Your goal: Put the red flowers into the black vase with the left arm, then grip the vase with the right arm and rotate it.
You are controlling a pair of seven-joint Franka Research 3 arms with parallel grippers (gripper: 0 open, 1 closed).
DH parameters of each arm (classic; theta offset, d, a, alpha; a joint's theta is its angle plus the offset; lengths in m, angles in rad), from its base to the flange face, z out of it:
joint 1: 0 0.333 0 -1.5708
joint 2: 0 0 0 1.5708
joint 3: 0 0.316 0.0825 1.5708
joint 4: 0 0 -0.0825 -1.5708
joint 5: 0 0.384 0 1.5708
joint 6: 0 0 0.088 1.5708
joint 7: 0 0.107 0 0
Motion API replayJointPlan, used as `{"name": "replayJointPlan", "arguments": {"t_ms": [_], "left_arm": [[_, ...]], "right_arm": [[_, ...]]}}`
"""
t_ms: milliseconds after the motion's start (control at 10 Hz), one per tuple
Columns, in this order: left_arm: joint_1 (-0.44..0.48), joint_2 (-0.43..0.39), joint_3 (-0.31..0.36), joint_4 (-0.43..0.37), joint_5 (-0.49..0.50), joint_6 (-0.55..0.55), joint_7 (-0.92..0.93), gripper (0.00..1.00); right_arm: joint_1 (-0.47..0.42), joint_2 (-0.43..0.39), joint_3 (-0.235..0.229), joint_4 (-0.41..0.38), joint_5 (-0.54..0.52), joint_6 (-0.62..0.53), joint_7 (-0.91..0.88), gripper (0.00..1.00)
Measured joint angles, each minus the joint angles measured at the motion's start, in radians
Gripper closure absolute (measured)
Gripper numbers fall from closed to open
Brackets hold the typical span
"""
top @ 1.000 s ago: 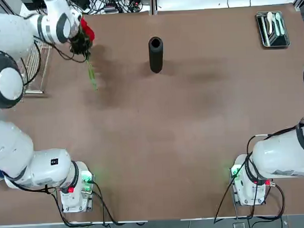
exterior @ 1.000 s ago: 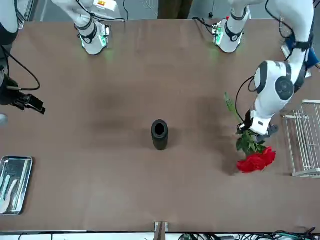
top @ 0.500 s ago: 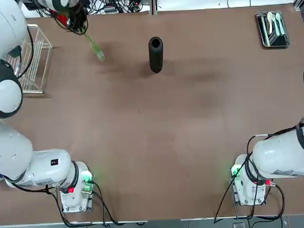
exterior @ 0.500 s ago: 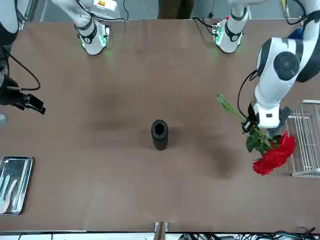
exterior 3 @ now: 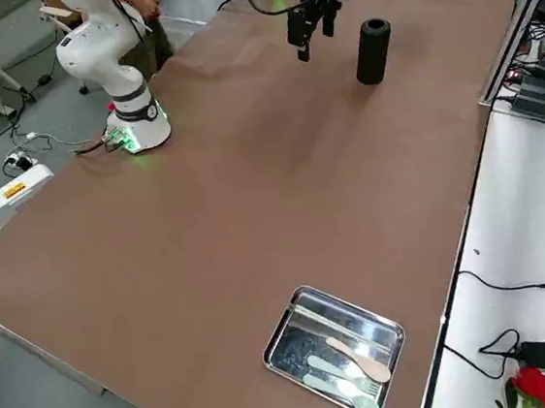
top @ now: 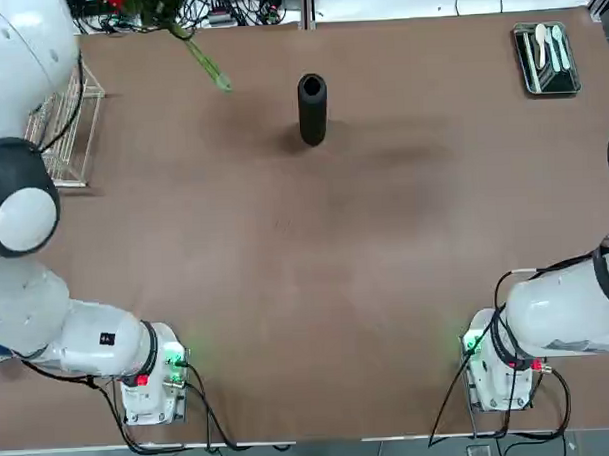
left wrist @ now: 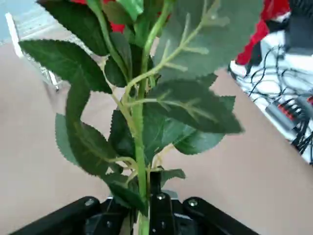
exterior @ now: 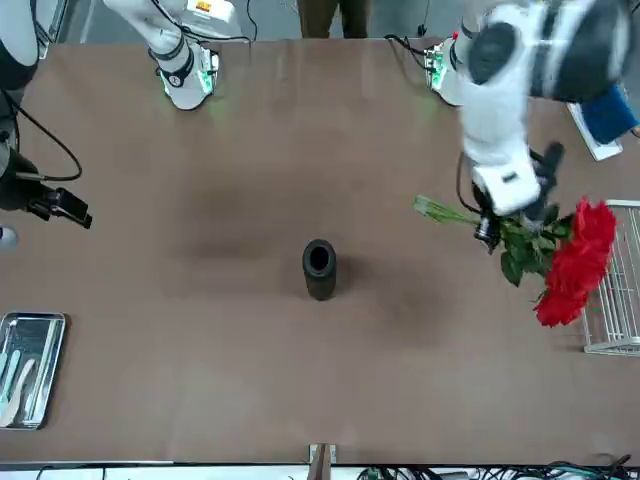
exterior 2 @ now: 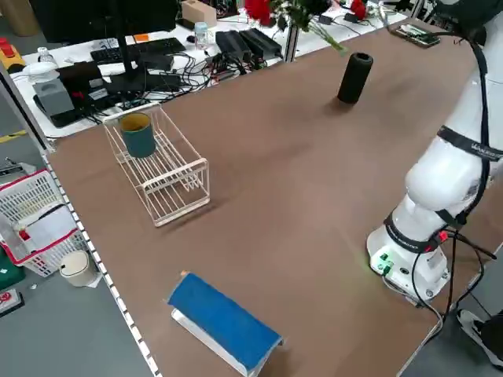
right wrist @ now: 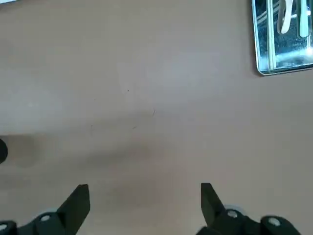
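"Where are the red roses [exterior: 580, 265]?"
"Above the tabletop [top: 316, 268], on the robot's left of the black vase [top: 312, 110] and apart from it. The left hand [left wrist: 142, 215] pinches their green stems."
"How do they lie in the grip?"
"Tipped well over, cut ends toward the vase's side, blooms out toward the white wire rack [exterior 2: 161, 169]."
"Any room around the vase?"
"Plenty. It stands upright, mouth up, nearer the far edge than the robot's bases, with bare brown surface all around it. The cutlery tray [top: 547, 59] sits well off, in the far corner on the robot's right."
"And the right hand [right wrist: 145, 196]?"
"Spread wide with nothing between its fingers, over on the robot's right."
"Does one view beat another?"
"The top view cuts off most of the blooms but shows the stem ends. The front view gives the full red heads. Only the left side view shows the teal cup [exterior 2: 137, 135] in the rack."
"What do the roses look like close up?"
"Bright, ruffled red, with broad dark green leaves, saw-toothed at the rims; the left wrist view shows pale veins on one."
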Motion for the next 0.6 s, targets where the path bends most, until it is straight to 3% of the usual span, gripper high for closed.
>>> {"name": "replayJointPlan", "arguments": {"t_ms": [200,600], "left_arm": [[-0.13,0.045,-0.001,0.03,0.173,-0.087,-0.149,0.89],[-0.332,0.103,0.0,0.087,0.47,-0.17,-0.182,0.89]], "right_arm": [[-0.001,0.0,-0.001,-0.002,0.0,-0.001,0.0,0.0],[-0.001,0.0,-0.005,-0.013,0.0,-0.002,0.0,0.0]]}}
